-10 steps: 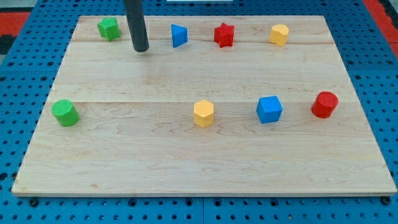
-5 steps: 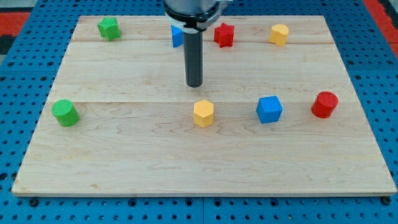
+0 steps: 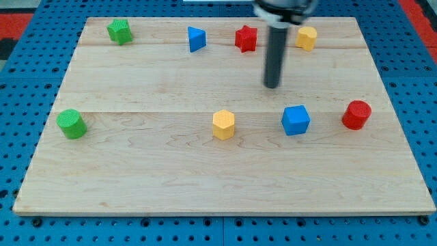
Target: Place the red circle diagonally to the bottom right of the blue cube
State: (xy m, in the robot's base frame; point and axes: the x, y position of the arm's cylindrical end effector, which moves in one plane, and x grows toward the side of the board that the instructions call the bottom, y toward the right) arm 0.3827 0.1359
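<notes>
The pale wooden desk [image 3: 136, 171] carries eight blocks, two each of green, blue, red and yellow. The red circle [image 3: 356, 115] sits just right of the blue cube [image 3: 295, 119]. My tip [image 3: 272, 86] stands behind the cube, apart; no pincer shows, no writing.

pale wooden board [image 3: 205, 178], blue pegboard surface [image 3: 20, 89] beneath, red patches at top corners [image 3: 13, 20]
</notes>
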